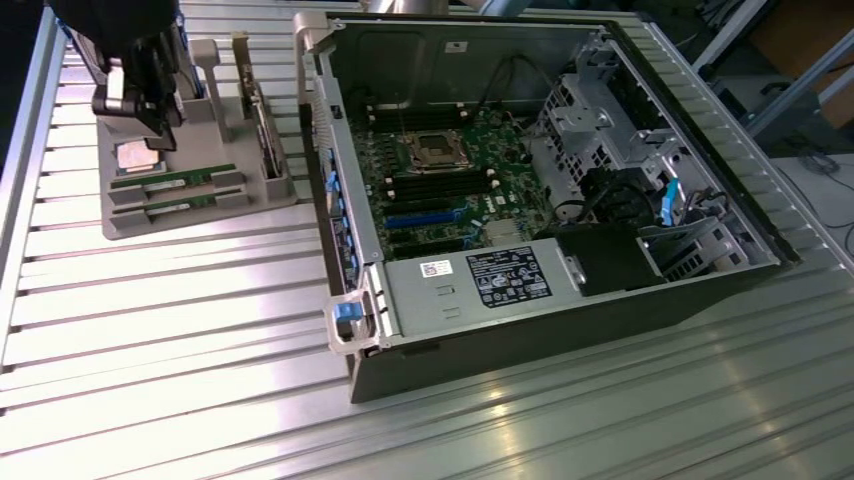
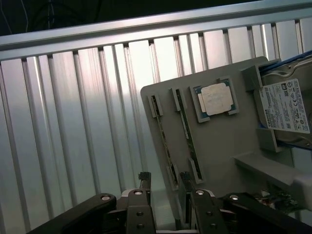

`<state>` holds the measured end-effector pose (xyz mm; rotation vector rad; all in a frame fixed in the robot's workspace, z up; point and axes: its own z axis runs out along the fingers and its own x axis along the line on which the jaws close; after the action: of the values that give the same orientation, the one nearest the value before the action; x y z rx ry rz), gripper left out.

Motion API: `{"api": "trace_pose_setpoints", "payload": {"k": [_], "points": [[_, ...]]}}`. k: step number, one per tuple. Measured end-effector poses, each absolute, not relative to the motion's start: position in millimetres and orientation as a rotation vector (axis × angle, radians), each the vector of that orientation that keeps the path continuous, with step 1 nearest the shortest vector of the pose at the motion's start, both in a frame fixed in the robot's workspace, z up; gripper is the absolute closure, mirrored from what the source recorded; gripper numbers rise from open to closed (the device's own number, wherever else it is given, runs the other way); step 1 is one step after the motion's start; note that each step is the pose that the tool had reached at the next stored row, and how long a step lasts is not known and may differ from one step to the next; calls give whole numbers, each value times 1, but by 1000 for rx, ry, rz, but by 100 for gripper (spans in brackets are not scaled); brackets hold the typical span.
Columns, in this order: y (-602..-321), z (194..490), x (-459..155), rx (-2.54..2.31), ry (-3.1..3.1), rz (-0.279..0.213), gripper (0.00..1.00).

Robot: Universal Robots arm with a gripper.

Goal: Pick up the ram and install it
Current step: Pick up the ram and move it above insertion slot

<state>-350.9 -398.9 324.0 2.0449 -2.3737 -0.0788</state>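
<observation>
Two ram sticks (image 1: 174, 183) (image 1: 171, 209) lie side by side in slots of a grey holder (image 1: 127, 228) at the exterior view's left. My gripper (image 1: 144, 122) hangs just above the holder, over the ram sticks. In the wrist view the sticks stand edge-on: one ram stick (image 2: 163, 141) runs in between my open fingertips (image 2: 144, 178), and the other ram stick (image 2: 187, 131) ends beside the opposite finger. My gripper (image 2: 165, 178) holds nothing. The black memory slots (image 1: 434, 185) sit on the green motherboard inside the open computer case (image 1: 360, 300).
The holder (image 2: 229, 141) also carries the CPU (image 2: 215, 99), a hard drive (image 2: 287, 105) with a white label, and upright cards (image 1: 260, 120). A grey power supply (image 1: 481, 280) fills the case's near end. Everything rests on a ribbed aluminium table (image 1: 174, 330).
</observation>
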Motion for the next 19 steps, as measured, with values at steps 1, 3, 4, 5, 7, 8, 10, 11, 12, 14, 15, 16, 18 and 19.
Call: {"api": "trace_pose_setpoints", "payload": {"k": [1,3,4,5,7,8,10,11,12,14,15,16,18,19], "points": [[-399,324,-351,2045,-2374,-79,64],[-399,322,-351,2045,-2374,-79,64],[-399,321,-351,2045,-2374,-79,64],[-399,320,-351,2045,-2374,-79,64],[-399,318,-351,2045,-2374,-79,64],[-399,317,-351,2045,-2374,-79,64],[-399,315,-351,2045,-2374,-79,64],[-399,314,-351,2045,-2374,-79,64],[-399,313,-351,2045,-2374,-79,64],[-399,311,-351,2045,-2374,-79,64],[-399,311,-351,2045,-2374,-79,64],[-399,309,-351,2045,-2374,-79,64],[-399,307,-351,2045,-2374,-79,64],[-399,306,-351,2045,-2374,-79,64]]}}
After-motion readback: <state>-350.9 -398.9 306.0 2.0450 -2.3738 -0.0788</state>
